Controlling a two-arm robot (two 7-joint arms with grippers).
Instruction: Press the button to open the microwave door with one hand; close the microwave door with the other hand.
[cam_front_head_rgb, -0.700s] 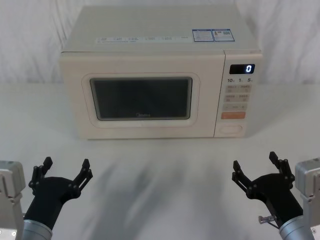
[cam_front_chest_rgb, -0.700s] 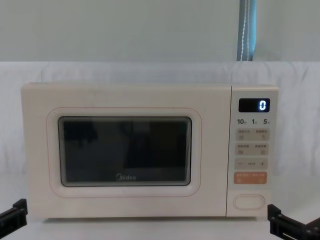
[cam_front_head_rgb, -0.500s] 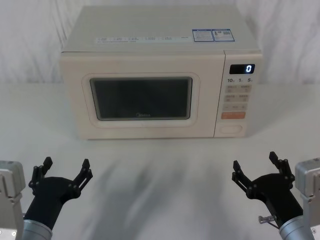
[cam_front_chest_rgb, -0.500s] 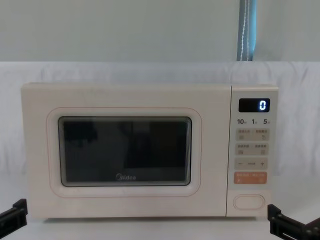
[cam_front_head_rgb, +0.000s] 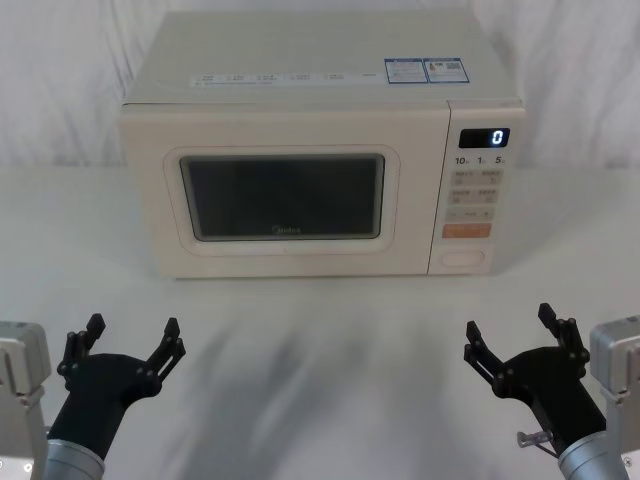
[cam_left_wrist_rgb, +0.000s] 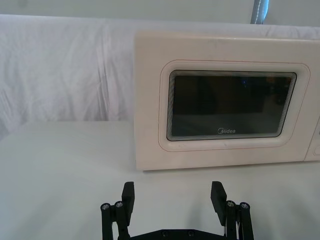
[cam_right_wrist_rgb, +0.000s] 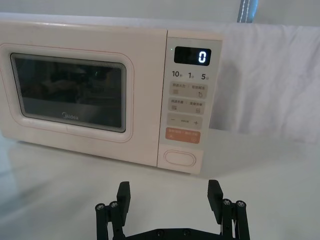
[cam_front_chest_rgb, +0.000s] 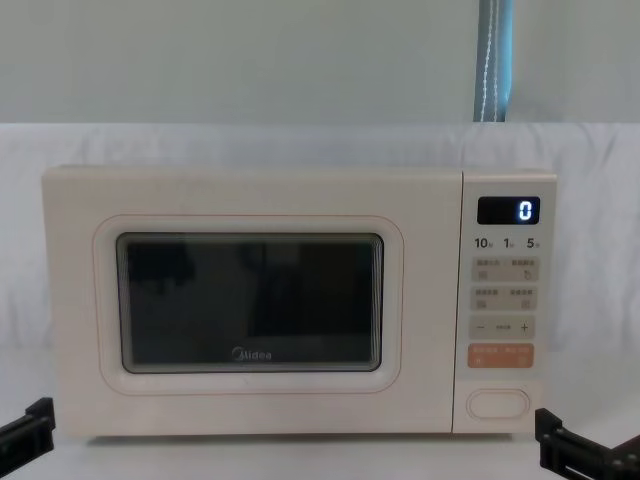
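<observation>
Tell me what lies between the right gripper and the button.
Nothing: in the head view, bare white table separates the open right gripper from the button.

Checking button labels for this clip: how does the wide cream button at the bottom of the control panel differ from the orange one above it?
The wide cream button is pill-shaped, plain and unmarked; the orange button is rectangular and carries small pale lettering. The cream button matches the panel's colour, while the orange button stands out. The cream button sits lowest; the orange button is directly above it. Both are wide keys on the same panel, untouched; the left hand and right hand are open, short of the microwave.
</observation>
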